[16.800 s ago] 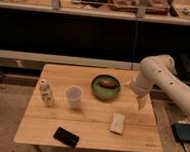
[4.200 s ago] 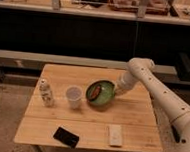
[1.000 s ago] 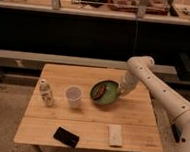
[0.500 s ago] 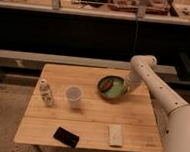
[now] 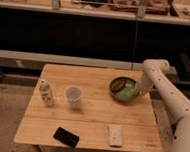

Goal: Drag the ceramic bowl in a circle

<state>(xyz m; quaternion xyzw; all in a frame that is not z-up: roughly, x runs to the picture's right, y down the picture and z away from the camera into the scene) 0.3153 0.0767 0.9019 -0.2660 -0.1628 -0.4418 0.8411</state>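
The ceramic bowl (image 5: 123, 89) is round, shallow and green with a dark rim, and a brown-orange piece lies inside it. It sits on the wooden table (image 5: 90, 110) near the right rear edge. My gripper (image 5: 139, 90) is down at the bowl's right rim, at the end of the white arm that comes in from the lower right. The gripper touches or overlaps the rim there.
A translucent white cup (image 5: 73, 96) stands left of the bowl. A small white bottle (image 5: 46, 92) stands near the left edge. A black flat object (image 5: 66, 136) and a white flat object (image 5: 115, 135) lie along the front. A dark shelf unit stands behind the table.
The bowl has slid right on the table with the gripper at its rim. The arm has swung right along with it.
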